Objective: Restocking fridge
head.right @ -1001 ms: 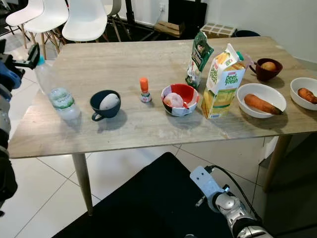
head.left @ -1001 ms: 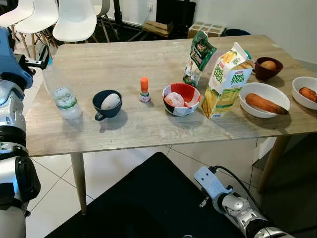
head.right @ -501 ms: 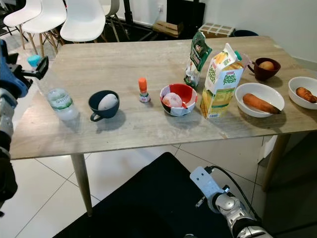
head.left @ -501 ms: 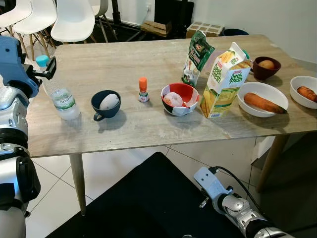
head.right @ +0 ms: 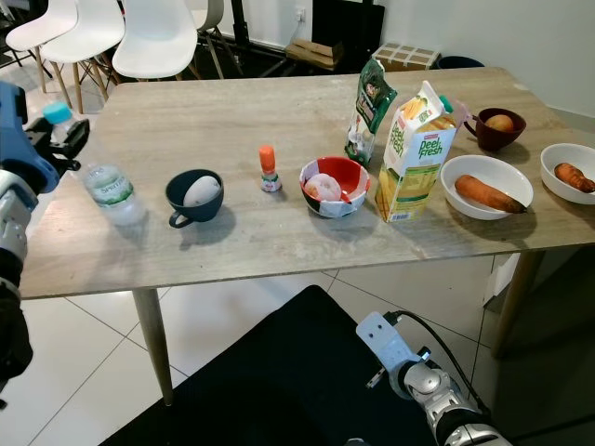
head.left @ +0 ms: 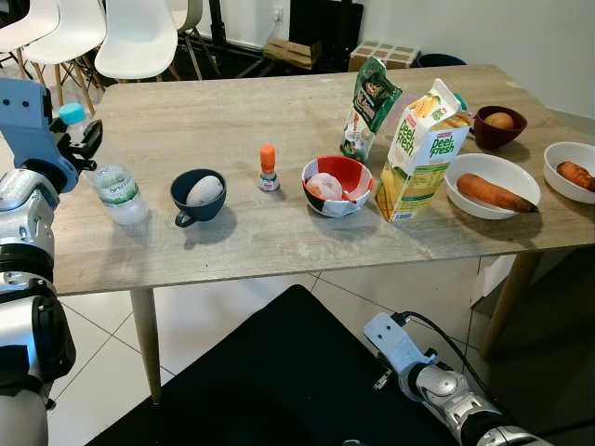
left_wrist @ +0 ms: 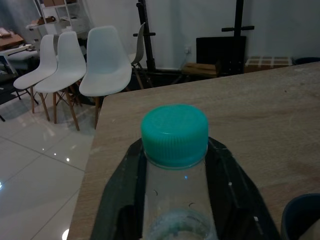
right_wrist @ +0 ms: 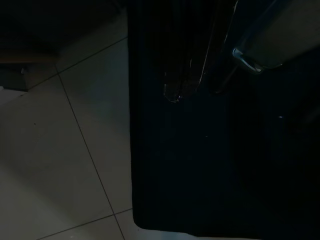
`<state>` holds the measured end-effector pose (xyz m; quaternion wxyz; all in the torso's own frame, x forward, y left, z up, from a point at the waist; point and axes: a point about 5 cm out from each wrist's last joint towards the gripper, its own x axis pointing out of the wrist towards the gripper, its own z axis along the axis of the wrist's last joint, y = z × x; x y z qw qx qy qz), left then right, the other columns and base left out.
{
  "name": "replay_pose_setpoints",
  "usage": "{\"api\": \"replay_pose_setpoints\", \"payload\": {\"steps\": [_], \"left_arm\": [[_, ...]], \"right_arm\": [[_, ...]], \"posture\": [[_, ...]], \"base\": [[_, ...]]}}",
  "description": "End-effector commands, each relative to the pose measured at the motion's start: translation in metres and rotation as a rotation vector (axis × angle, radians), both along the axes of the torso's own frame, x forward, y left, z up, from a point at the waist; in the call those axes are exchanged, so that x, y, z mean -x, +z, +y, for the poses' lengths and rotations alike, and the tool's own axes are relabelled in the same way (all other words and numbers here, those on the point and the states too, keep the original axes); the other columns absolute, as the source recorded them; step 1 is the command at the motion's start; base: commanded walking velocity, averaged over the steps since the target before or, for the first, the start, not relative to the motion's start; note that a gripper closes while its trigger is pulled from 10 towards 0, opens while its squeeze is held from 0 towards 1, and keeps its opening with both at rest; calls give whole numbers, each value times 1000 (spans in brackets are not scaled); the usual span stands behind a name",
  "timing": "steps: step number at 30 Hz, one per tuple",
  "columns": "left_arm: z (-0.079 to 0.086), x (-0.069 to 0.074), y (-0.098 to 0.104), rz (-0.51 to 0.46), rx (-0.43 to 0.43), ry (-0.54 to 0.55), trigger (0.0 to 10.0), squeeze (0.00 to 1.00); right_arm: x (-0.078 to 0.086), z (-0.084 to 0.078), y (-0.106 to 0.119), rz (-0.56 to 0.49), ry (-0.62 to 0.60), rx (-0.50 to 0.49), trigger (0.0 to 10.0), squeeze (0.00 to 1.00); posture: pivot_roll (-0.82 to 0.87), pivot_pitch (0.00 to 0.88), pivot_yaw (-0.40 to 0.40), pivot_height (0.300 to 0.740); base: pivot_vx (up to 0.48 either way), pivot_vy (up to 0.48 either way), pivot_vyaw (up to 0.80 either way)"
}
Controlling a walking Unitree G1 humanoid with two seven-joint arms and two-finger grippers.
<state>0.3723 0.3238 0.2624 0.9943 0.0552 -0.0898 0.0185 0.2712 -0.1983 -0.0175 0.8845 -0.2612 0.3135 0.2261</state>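
Observation:
A clear water bottle [head.left: 113, 184] with a teal cap [left_wrist: 174, 134] stands tilted at the left end of the wooden table [head.left: 214, 251]. My left gripper [head.left: 76, 139] is shut on its neck just under the cap, one black finger [left_wrist: 125, 195] on each side. Along the table sit a dark blue cup [head.left: 199, 195] holding an egg, a small orange-capped bottle [head.left: 268, 168], a red bowl [head.left: 338, 185], a green bag [head.left: 372, 107] and a juice carton [head.left: 420, 153]. My right arm [head.left: 437, 386] hangs idle low at the right.
At the right end are a white bowl [head.left: 493, 190] with a carrot, a brown bowl [head.left: 499, 125] and another white bowl [head.left: 572, 172]. White chairs [head.left: 139, 37] stand behind the table's far left. The bottle is close to the table's left edge.
The left gripper has come down around the bottle's neck, and the bottle has shifted slightly left toward the table's edge. The right arm has not moved.

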Motion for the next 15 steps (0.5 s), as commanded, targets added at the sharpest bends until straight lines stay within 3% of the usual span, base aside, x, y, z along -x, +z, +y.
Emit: {"api": "replay_pose_setpoints", "payload": {"steps": [1,10,15], "left_arm": [[3,2,-11,48,-8,6,0,0],[-1,1,-7,38,-22,-29,0,0],[-18,-4,-3,21,-5,-131,0,0]], "right_arm": [[5,1,-5,19,-8,-6,10000,0],[4,1,-5,19,-12,-8,10000,0],[6,-1,-5,21,-18,-7,10000,0]], "posture": [[-58,122,31,740],[-53,124,34,740],[-53,124,34,740]], "base": [[0,0,0],[0,0,0],[0,0,0]]}}
